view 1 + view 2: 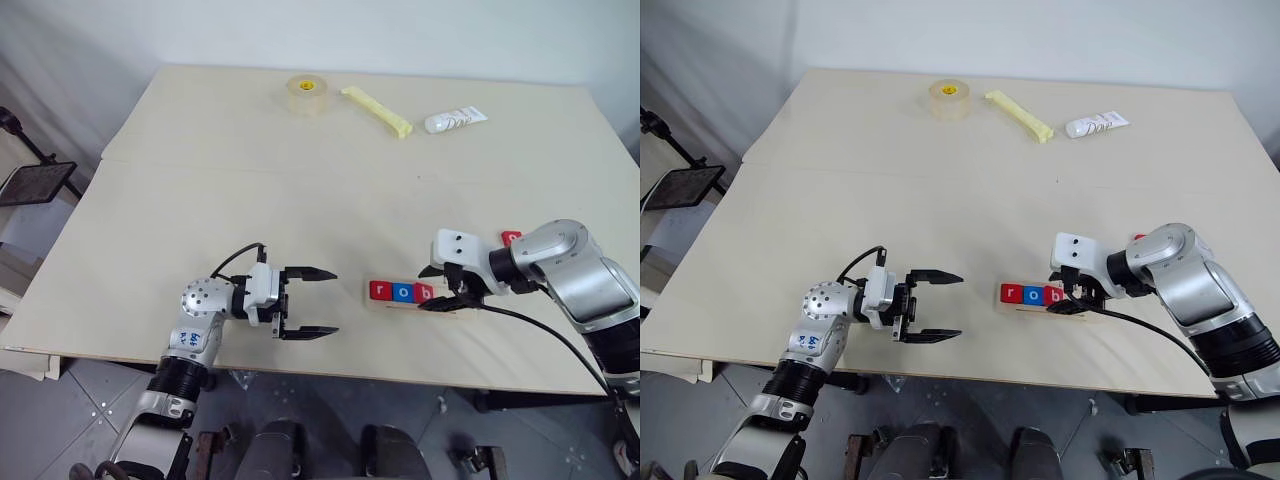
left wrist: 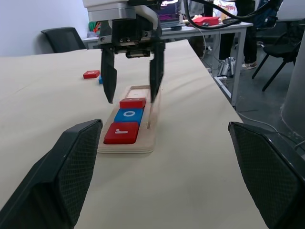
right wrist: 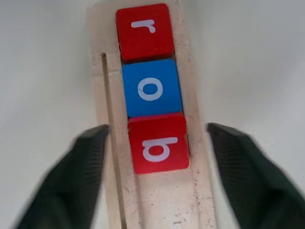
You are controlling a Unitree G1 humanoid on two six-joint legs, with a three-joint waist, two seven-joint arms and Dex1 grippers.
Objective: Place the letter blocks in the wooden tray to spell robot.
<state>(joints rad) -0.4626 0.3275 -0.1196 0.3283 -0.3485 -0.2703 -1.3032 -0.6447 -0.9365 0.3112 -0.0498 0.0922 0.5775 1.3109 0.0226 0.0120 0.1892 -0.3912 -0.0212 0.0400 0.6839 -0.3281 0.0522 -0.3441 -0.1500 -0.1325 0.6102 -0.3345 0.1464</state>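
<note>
The wooden tray (image 1: 372, 300) lies near the table's front edge, right of centre. In its slot sit a red r block (image 1: 380, 291), a blue o block (image 1: 402, 292) and a red b block (image 3: 157, 150), side by side. My right gripper (image 1: 445, 292) hangs over the b end, open. Its fingers (image 3: 88, 162) straddle the tray's sides and stand apart from the b block. A loose red block (image 1: 511, 238) lies behind my right arm, with a bit of a blue block (image 2: 100, 79) beside it. My left gripper (image 1: 333, 302) is open and empty, pointing level at the tray from the left.
At the table's far side lie a tape roll (image 1: 307, 93), a yellow stick (image 1: 377, 110) and a white tube (image 1: 455, 120). A flat black panel (image 1: 35, 182) stands off the table's left edge. The table's front edge runs just below the tray.
</note>
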